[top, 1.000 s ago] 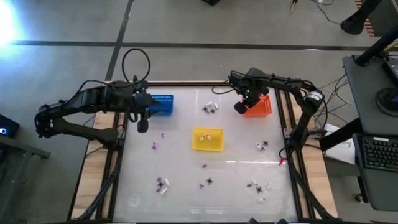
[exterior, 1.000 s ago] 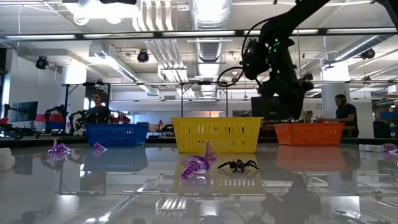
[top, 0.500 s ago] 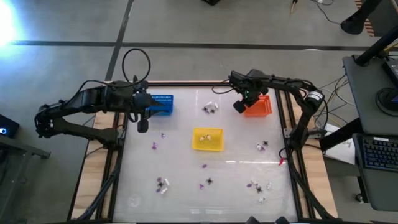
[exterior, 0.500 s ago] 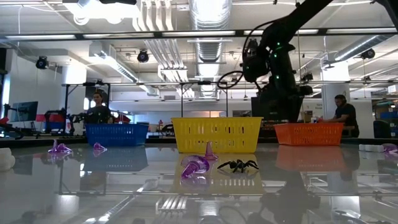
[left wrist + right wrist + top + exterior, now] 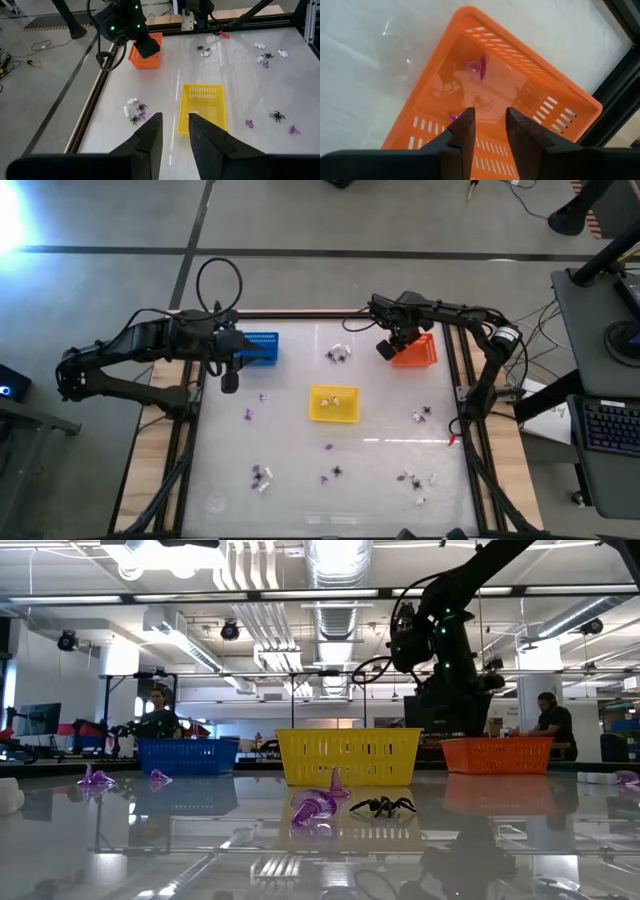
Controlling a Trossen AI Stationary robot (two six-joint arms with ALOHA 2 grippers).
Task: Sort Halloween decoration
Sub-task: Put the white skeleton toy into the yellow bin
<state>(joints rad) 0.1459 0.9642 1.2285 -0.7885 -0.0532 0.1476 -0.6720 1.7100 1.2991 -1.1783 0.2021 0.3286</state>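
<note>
Small Halloween decorations, black, purple and white, lie scattered on the glass table (image 5: 390,442), such as a cluster (image 5: 338,355) at the far middle and another (image 5: 415,478) at the near right. My right gripper (image 5: 490,112) hangs open, pointing down over the orange basket (image 5: 427,95) at the far right, where purple pieces (image 5: 479,67) lie on the floor. My left gripper (image 5: 175,117) is open with nothing between its fingers, raised at the far left beside the blue basket (image 5: 260,348).
A yellow basket (image 5: 333,403) stands mid-table with a white piece in it. In the low view a purple trinket (image 5: 315,808) and a black spider (image 5: 383,806) lie in front of it. The dark frame rails (image 5: 455,395) bound the table's sides.
My right gripper has tipped a little more upright over the orange basket without leaving its place.
</note>
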